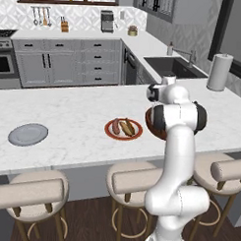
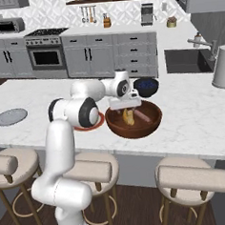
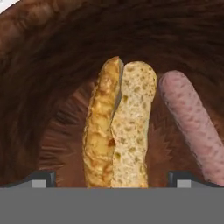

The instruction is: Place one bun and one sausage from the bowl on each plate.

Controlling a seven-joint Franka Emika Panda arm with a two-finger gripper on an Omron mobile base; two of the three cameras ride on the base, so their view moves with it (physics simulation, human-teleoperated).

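The reddish-brown bowl (image 2: 135,130) stands on the island counter, with its inner wall (image 3: 43,65) close around the hand view. Inside lie a split bun (image 3: 122,127) and a pink sausage (image 3: 192,122) to its right. My gripper (image 2: 127,111) reaches down into the bowl, open, one fingertip (image 3: 43,177) on each side of the bun's near end. The cream plate with the red-orange rim (image 1: 109,133) left of the bowl holds a bun (image 1: 128,126) and a sausage (image 1: 116,126). The grey plate (image 1: 28,134) lies bare at the far left. My arm hides much of the bowl (image 1: 151,124) in the left base view.
A dark navy bowl (image 2: 146,86) sits just behind the wooden bowl. A paper towel roll (image 2: 223,67) stands at the right, near the sink (image 1: 173,65). Padded stools (image 1: 135,179) line the counter's near edge below me.
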